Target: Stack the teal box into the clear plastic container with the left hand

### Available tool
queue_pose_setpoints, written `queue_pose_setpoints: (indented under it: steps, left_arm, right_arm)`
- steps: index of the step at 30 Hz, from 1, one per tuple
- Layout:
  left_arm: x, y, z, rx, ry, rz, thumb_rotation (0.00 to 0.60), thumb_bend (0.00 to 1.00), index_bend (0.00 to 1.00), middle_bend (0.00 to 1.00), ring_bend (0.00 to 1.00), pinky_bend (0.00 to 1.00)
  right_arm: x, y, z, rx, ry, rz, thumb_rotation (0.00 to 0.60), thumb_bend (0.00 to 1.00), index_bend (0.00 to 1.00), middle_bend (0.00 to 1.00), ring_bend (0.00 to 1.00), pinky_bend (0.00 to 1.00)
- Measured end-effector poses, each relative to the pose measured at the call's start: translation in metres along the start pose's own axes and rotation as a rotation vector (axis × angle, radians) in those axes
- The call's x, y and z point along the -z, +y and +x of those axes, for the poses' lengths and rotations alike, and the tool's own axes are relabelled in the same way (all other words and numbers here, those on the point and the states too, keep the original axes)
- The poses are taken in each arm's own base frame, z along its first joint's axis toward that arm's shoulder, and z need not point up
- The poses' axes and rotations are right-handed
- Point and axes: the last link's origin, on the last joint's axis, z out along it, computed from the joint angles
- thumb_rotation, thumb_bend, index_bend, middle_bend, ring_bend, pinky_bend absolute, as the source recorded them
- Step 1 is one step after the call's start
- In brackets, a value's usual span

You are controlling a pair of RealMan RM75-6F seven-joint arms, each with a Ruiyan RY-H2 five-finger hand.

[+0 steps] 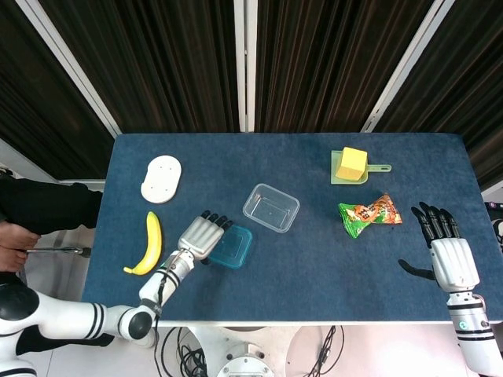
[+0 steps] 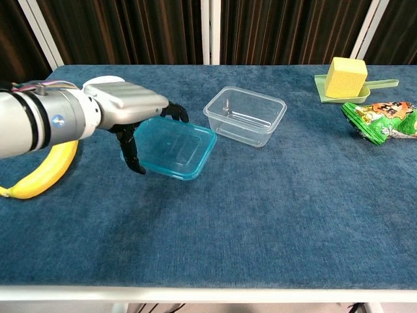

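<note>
Right of the left hand point(image 2: 127, 114) gripping the teal box point(image 2: 174, 149), container point(image 2: 245, 115) is sitting unobstructed; banana point(image 2: 40, 173) lying left.

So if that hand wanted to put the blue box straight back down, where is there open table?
The widest bare cloth is the near strip of the table, in front of the clear plastic container and between the left hand, holding the teal box, and the right hand. It is crowded at the far right: sponge, snack bag. Banana borders the left.

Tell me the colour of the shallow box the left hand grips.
Translucent teal shallow plastic box; clearest in the chest view.
</note>
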Motion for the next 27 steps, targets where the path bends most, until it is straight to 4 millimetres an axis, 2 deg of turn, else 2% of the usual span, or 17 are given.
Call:
queue_pose_setpoints:
  steps: [4, 7, 10, 16, 23, 27]
  left_arm:
    - [0.007, -0.011, 0.018, -0.009, 0.072, -0.020, 0.600, 0.24, 0.33, 0.29, 0.14, 0.14]
    - [0.002, -0.013, 0.032, -0.014, 0.105, -0.053, 0.600, 0.25, 0.34, 0.29, 0.14, 0.13]
    - [-0.014, -0.014, 0.045, -0.032, 0.108, -0.084, 0.600, 0.25, 0.34, 0.29, 0.14, 0.12]
    - [-0.058, -0.006, 0.072, -0.092, 0.096, -0.146, 0.600, 0.25, 0.33, 0.28, 0.14, 0.11]
    - [-0.109, 0.018, 0.091, -0.159, 0.047, -0.186, 0.600, 0.25, 0.32, 0.28, 0.14, 0.10]
    - [-0.125, 0.034, 0.095, -0.146, -0.001, -0.200, 0.600, 0.25, 0.32, 0.28, 0.14, 0.09]
  right_arm:
    - [0.000, -0.001, 0.002, 0.007, 0.007, 0.003, 0.600, 0.04, 0.00, 0.00, 0.00, 0.00]
    - [-0.001, -0.003, 0.005, 0.010, 0.012, 0.003, 0.600, 0.04, 0.00, 0.00, 0.00, 0.00]
    - [0.000, -0.003, 0.008, 0.014, 0.014, -0.002, 0.600, 0.04, 0.00, 0.00, 0.00, 0.00]
    - [0.005, -0.002, 0.013, 0.031, 0.011, -0.031, 0.600, 0.04, 0.00, 0.00, 0.00, 0.00]
    - [0.010, 0.001, 0.016, 0.040, 0.010, -0.068, 0.600, 0.03, 0.00, 0.00, 0.00, 0.00]
    - [0.011, 0.003, 0.016, 0.034, 0.010, -0.080, 0.600, 0.04, 0.00, 0.00, 0.00, 0.00]
